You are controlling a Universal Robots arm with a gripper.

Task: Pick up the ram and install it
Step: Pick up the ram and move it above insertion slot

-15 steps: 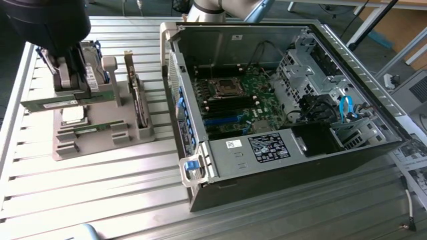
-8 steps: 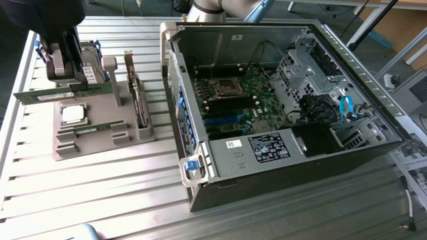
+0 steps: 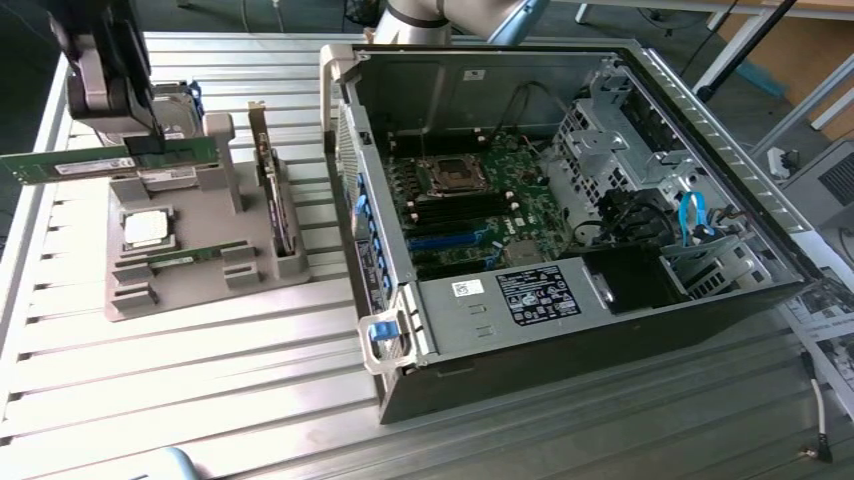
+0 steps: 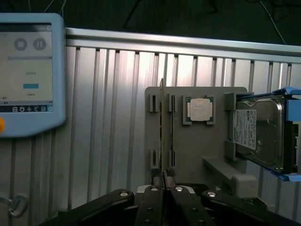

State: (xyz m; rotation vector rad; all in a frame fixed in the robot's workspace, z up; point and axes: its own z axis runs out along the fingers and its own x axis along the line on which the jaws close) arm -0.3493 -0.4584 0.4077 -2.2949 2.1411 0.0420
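The ram (image 3: 94, 163) is a thin green stick held level in the air above the grey parts holder (image 3: 200, 250), at the exterior view's left. My gripper (image 3: 150, 148) is shut on it somewhat off its middle. In the wrist view the ram (image 4: 162, 122) shows edge-on, running away from my gripper (image 4: 162, 178), whose dark fingers (image 4: 151, 197) pinch it from both sides. The open computer case (image 3: 400, 330) lies to the exterior view's right, with its motherboard (image 3: 501, 195) and memory slots (image 3: 454, 215) exposed.
The holder carries a silver processor chip (image 3: 144, 228) (image 4: 198, 109), an upright dark expansion card (image 3: 274, 200) and a hard drive (image 4: 263, 134) in a blue caddy. A teach pendant (image 4: 28, 75) lies on the ribbed metal table (image 3: 200, 380). Cables and drive cages fill the case's far side.
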